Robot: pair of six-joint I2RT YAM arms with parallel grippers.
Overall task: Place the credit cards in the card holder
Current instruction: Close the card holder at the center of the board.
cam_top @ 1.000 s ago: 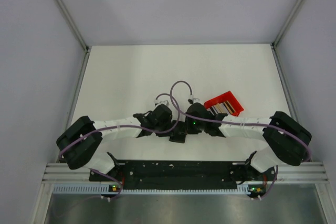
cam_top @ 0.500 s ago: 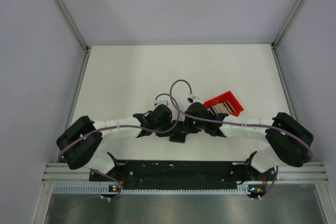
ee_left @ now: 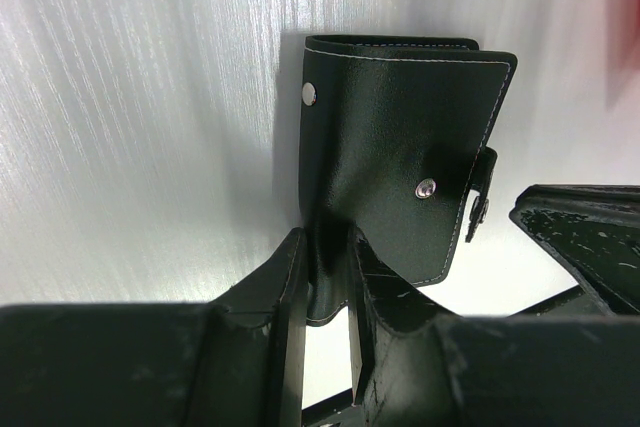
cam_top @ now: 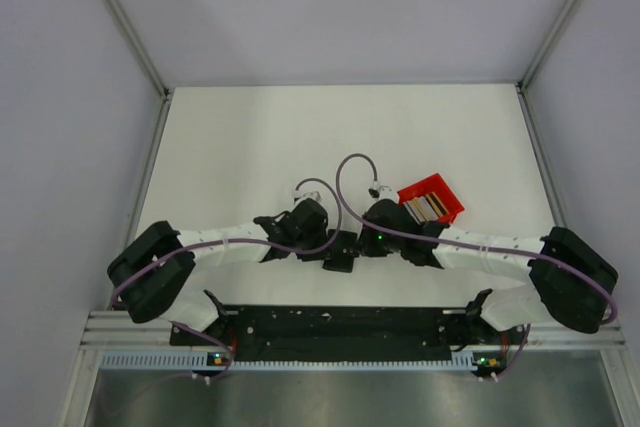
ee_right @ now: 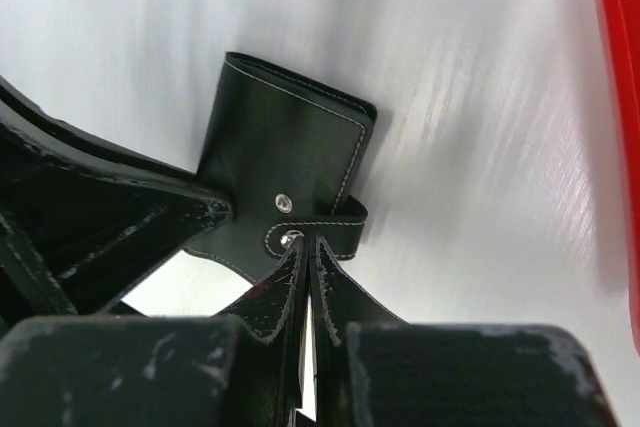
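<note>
On the white surface (cam_top: 250,147), left pincer (ee_left: 325,247) alone clamps the black stitched-leather card holder (ee_left: 400,147); the red tray (cam_top: 441,188) of credit cards (cam_top: 422,207) shows overhead and in the right wrist view.

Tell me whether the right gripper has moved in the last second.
Yes. The right gripper, shut beside the strap of the card holder, has shifted slightly right, toward the red tray, judged against the black base rail.

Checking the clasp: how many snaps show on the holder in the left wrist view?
2 snaps: one at the holder's upper left corner, one beside its strap. Others may be hidden.
</note>
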